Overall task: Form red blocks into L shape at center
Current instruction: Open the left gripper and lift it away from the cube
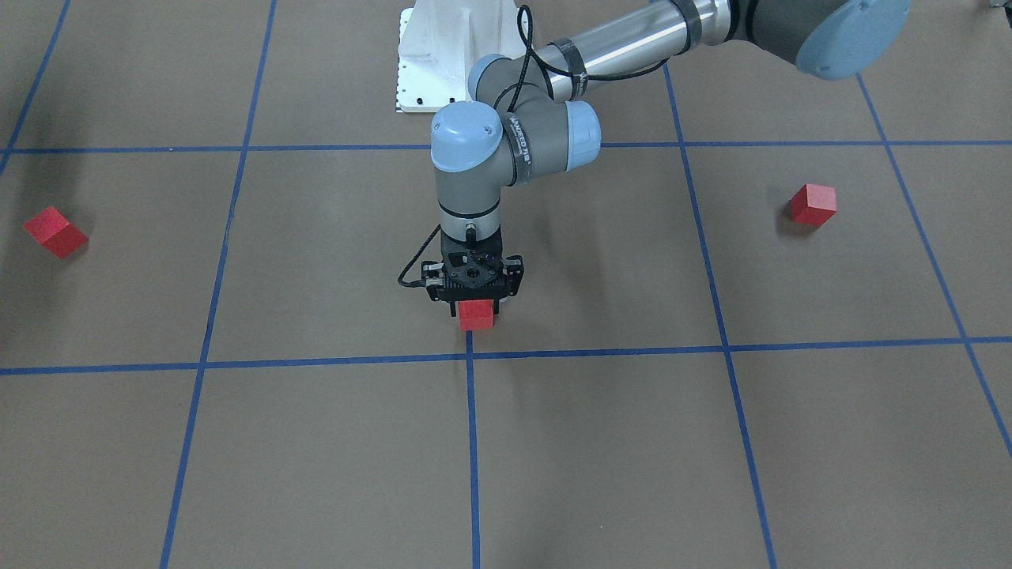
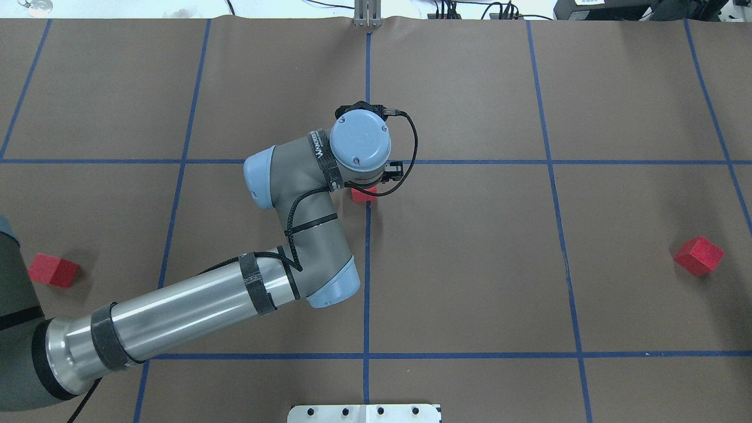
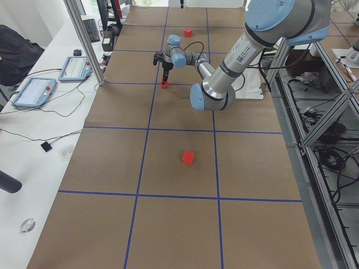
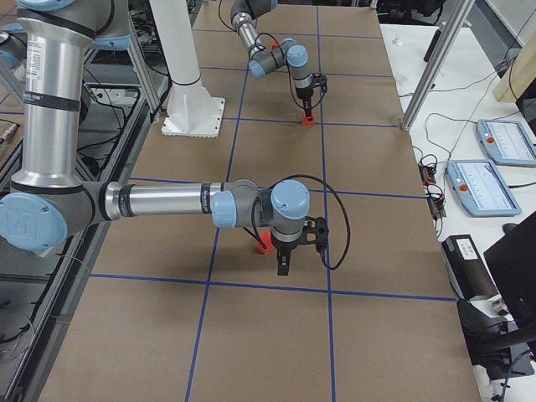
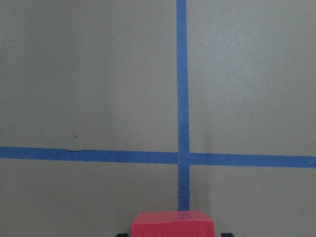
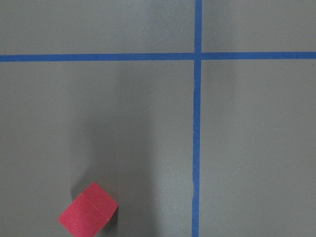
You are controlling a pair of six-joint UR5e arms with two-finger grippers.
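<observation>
Three red blocks show. One red block point(image 1: 476, 314) is between the fingers of my left gripper point(image 1: 475, 305), which is opening to let go of it, on the table just on the robot's side of the center point(image 1: 470, 355), the crossing of blue tape lines. The left wrist view has this block point(image 5: 173, 223) at its bottom edge and the crossing point(image 5: 183, 158) ahead. A second block point(image 2: 53, 270) lies far left and a third point(image 2: 699, 255) far right. My right gripper point(image 4: 283, 270) hangs beside that third block point(image 4: 263, 243); I cannot tell if it is open or shut.
The white robot base point(image 1: 435, 55) stands behind the center. Brown grid surface with blue tape lines lies all around. Teach pendants point(image 4: 490, 163) and cables sit on the white bench past the table's far edge.
</observation>
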